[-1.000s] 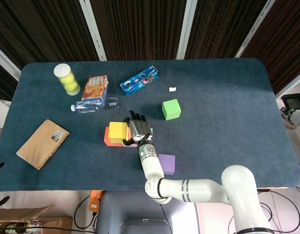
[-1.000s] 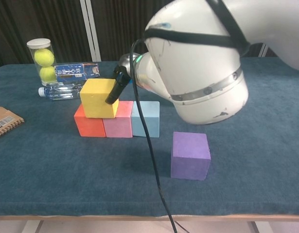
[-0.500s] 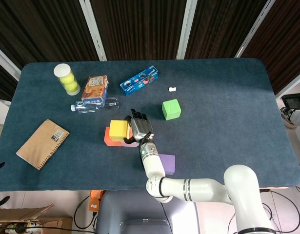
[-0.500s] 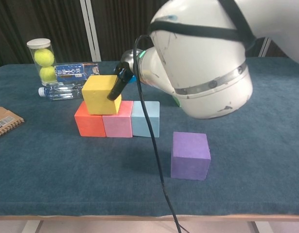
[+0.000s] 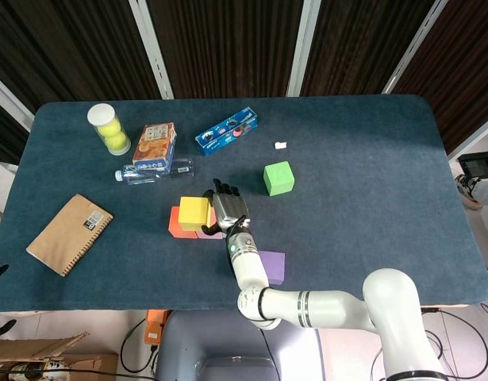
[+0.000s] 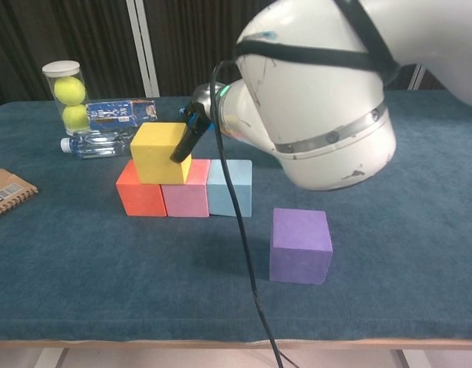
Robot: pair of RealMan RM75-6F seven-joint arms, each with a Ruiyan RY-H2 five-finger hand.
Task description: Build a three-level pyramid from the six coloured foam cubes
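yellow cube (image 6: 160, 152) has been nudged a bit to the right and is now sat across the seam of the orange cube (image 6: 141, 195) and pink cube (image 6: 186, 197), still grasped by the right hand (image 5: 225, 208). second level is half done; purple cube (image 6: 301, 245) and green cube (image 5: 278, 178) are left loose. left hand is partly seen.

A robot test lab: blue-clothed table (image 5: 370, 159) before dark slatted wall panels (image 5: 228, 48).

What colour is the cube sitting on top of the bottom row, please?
Yellow: the top cube shows best in the chest view.
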